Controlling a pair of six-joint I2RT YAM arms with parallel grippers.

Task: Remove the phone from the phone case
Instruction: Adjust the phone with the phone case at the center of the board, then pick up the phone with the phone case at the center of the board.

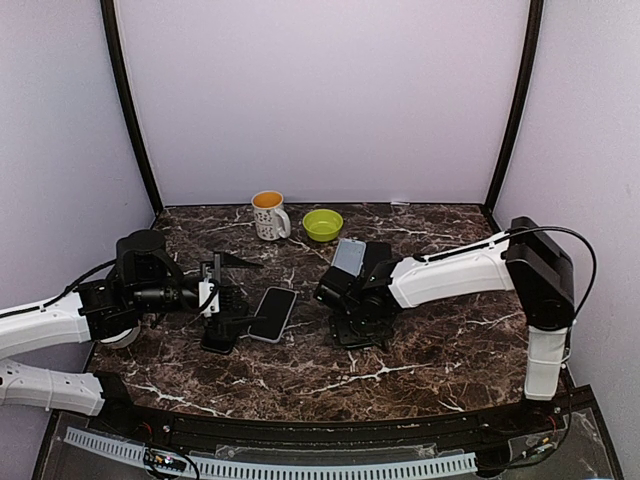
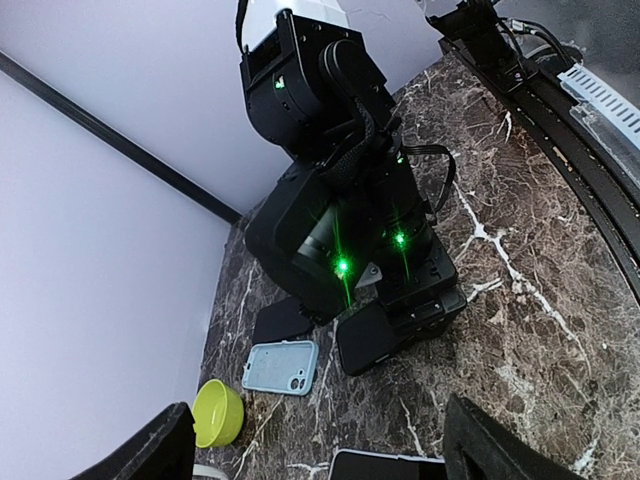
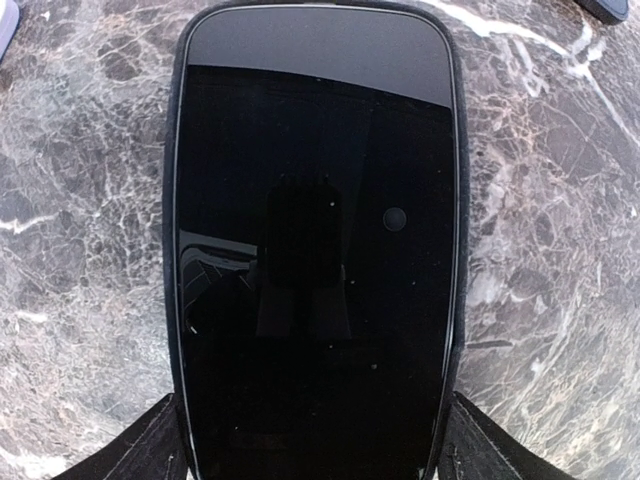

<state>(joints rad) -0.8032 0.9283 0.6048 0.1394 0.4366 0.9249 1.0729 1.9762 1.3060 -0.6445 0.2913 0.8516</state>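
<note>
Marble table (image 1: 420, 350) carries everything. Right gripper (image 3: 315, 425) hangs over the black phone (image 3: 315, 250), fingers (image 3: 150, 445) apart along its edges, likely to lift it; whether they pinch, I cannot tell. Left gripper (image 2: 325, 455) stands wide open, holding nothing. Blue case (image 2: 282, 367) lies nearby, apparently empty.

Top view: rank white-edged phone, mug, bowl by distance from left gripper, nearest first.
1. White-edged phone: on the table just right of the left gripper.
2. Mug: at the back, slightly right.
3. Bowl: at the back, farther right than the mug.
</note>
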